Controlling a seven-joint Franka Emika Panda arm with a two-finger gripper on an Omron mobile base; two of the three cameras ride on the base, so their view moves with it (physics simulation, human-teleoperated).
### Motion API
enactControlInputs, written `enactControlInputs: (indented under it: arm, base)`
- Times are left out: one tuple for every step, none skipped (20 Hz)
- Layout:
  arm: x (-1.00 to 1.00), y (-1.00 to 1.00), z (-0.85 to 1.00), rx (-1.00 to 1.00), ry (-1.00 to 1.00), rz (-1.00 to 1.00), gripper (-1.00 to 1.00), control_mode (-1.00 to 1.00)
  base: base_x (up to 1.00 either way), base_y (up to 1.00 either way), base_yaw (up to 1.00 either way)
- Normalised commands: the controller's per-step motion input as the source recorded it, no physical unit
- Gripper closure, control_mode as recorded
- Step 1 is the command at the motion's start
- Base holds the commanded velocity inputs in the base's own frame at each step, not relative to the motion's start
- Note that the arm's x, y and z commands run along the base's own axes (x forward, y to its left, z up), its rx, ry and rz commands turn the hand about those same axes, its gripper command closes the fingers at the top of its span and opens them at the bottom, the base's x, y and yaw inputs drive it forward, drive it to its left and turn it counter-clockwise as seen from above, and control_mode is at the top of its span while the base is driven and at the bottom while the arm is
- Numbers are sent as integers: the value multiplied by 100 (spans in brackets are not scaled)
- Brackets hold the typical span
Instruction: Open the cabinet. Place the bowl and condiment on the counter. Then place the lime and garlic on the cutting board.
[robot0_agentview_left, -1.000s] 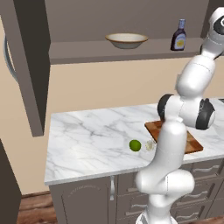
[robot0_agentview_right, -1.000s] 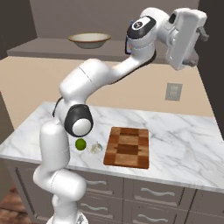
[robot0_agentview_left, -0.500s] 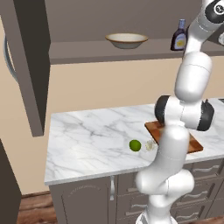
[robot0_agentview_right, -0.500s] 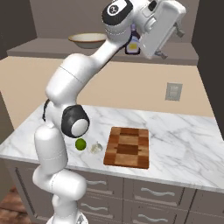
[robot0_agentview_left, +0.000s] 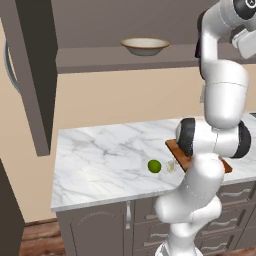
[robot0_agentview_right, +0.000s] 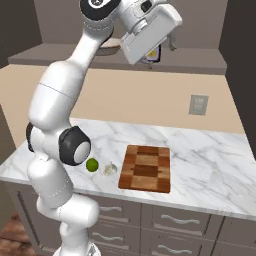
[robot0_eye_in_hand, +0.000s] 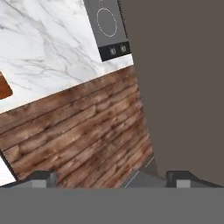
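The cabinet stands open, its left door (robot0_agentview_left: 35, 75) swung out. On the cabinet shelf sits the bowl (robot0_agentview_left: 144, 46). My gripper (robot0_agentview_right: 171, 41) is raised to shelf height, open and empty, right in front of the condiment (robot0_agentview_right: 154, 54), which peeks out from behind the hand. Down on the counter (robot0_agentview_left: 100, 160), the lime (robot0_agentview_right: 92, 164) and the garlic (robot0_agentview_right: 110, 169) lie side by side, just left of the cutting board (robot0_agentview_right: 146, 168). In the hand view the fingertips (robot0_eye_in_hand: 43, 177) stand wide apart over the floor, beside a dark cabinet panel (robot0_eye_in_hand: 179, 87).
A wall outlet (robot0_agentview_right: 198, 105) is above the counter's right part. A cooktop (robot0_eye_in_hand: 107, 26) is set into the marble in the hand view. Lower cabinets with drawers (robot0_agentview_right: 170, 220) run under the counter, and my arm's elbow (robot0_agentview_left: 215, 140) hangs over the counter by the lime.
The arm has lifted and swung the hand left along the shelf, so it now covers the condiment. The jaws stayed open. Lime, garlic, bowl and board have not moved.
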Motion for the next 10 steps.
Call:
enactControlInputs:
  arm:
    - [-40,75,-36,14,-13,25,-100,-100]
    - [-40,73,-34,15,-14,25,-100,-100]
    - [-33,71,-30,15,-15,25,-100,-100]
    - [-26,69,-26,15,-17,25,-100,-100]
    - [-16,65,-21,15,-21,24,-100,-100]
    - [-11,62,-23,15,-23,22,-100,-100]
    - [-6,60,-27,16,-24,21,-100,-100]
    - [0,56,-30,16,-25,20,-100,-100]
    - [0,51,-31,16,-26,19,-100,-100]
    - [0,50,-32,15,-27,18,-100,-100]
  base:
    - [0,0,0]
    - [0,0,0]
    - [0,0,0]
    - [0,0,0]
    - [0,0,0]
    - [0,0,0]
    - [0,0,0]
    - [0,0,0]
    - [0,0,0]
    - [0,0,0]
